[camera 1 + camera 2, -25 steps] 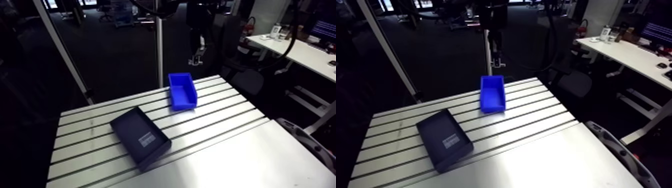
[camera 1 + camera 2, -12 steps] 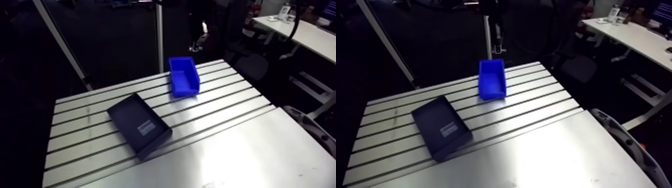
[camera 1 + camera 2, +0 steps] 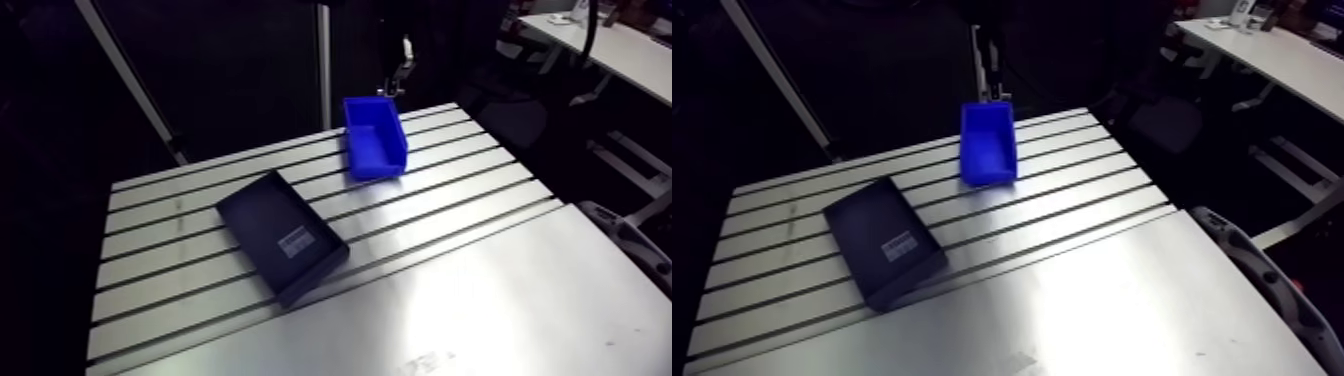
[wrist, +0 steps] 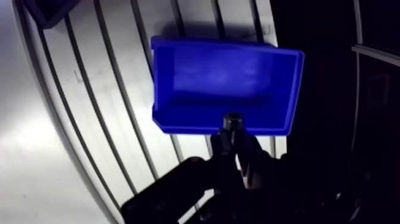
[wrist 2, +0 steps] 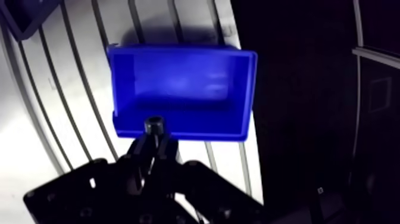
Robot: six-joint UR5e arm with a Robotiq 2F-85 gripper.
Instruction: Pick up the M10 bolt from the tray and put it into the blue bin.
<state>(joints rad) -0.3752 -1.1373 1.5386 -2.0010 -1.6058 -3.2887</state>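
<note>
Claw (image 4: 233, 136): the wrist view shows the two dark fingers drawn close together, with only a narrow gap between their tips. That gap is filled by the bolt (image 4: 233, 121), which is clamped there. The bolt's round dark end stands just proud of the fingertips and points away from the wrist.

Bolt position: it is off the tray and in the grip of the claw. Seen from the wrist, its end sits over the nearest wall of the bin (image 4: 190, 116), at about the middle of that wall. Whether it is touching the wall cannot be told from these views.

Bin: blue, open-topped, lying directly ahead of and below the claw, with its long side running across the line of the fingers. Nothing is visible inside it. It rests on the slotted table (image 3: 480, 290), close to the edge over which the claw hangs in the arm view.

Tray (image 3: 255, 215): dark, shallow, rectangular, with a pale label on its floor. It lies well apart from the claw and the bin, farther in along the table. Only one corner of it shows in the wrist view, ahead of the claw and off to the side.
</note>
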